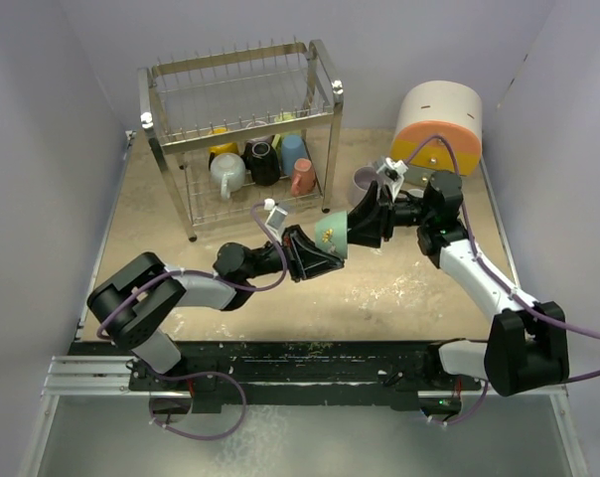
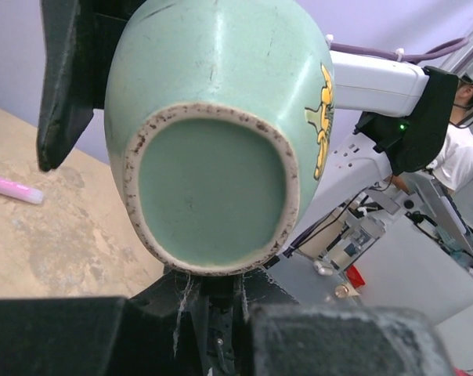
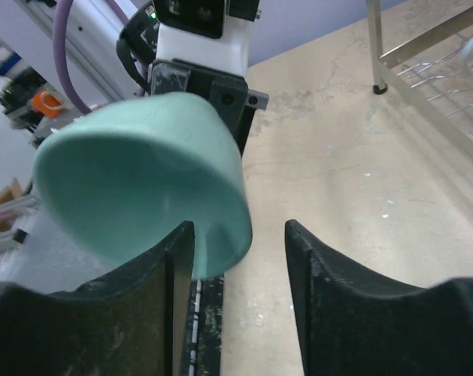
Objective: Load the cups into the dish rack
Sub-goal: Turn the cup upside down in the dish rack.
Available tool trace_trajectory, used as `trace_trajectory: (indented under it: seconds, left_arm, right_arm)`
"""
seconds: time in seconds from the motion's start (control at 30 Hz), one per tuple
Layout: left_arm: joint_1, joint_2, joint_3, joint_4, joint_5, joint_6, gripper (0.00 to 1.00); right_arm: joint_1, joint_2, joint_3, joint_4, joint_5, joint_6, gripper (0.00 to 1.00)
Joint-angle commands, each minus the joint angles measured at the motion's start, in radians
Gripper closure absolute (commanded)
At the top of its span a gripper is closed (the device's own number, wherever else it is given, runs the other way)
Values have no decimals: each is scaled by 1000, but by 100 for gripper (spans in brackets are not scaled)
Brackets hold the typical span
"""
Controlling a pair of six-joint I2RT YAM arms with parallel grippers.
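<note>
Teal cup [image 1: 332,235]: we log it clenched in the left gripper [image 1: 313,251], its rim beside the parted jaws of the right gripper [image 1: 368,221]; handover step, we judge, next calling for a carry to the dish rack [image 1: 242,128] beyond the left gripper

Beyond the right jaws, off to their right, stands a round drawer unit [image 1: 439,124] — white on top, an orange band below, a yellow slice at its left. Left of the left jaws a small pink bar [image 2: 13,188] lies flat on the mottled beige table [image 1: 429,288]. Far past those jaws, to their right, is a person [image 2: 460,153] in a white shirt.
</note>
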Motion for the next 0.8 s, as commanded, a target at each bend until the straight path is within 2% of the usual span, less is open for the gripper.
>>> trace_trajectory:
  seconds: [0.0,0.03,0.1,0.2,0.3,0.4,0.57,0.67,0.77]
  left_arm:
    - [61,-73,-50,134,-25,-13,100]
    - [81,-79,-69,134,-22,-18,100]
    - [120,-97,-108,134,-14,-26,100]
    - [189,-128,-174,131,-4,-40,100]
    - [257,-165,-210,68,19,-36,100]
    - [311,-265,-195,-225,24,39,100]
    - [319,-454,-16,-1000,-143,370,100]
    - [318,-487,82,-1244,-277,512,100]
    - [319,-455,205,-1427,-375,622,100]
  right_arm:
    - [-23,-41,109,-321,-12,-315,39]
    - [-28,-44,130,-395,-1,-385,32]
    - [-36,-54,167,-531,44,-515,27]
    - [-51,-68,217,-701,165,-693,25]
    - [-70,-84,241,-758,226,-766,24]
    - [-79,-90,243,-783,242,-802,24]
    - [-83,-93,252,-816,323,-882,24]
    - [-85,-97,251,-824,350,-906,24]
    - [-85,-97,250,-829,369,-919,24]
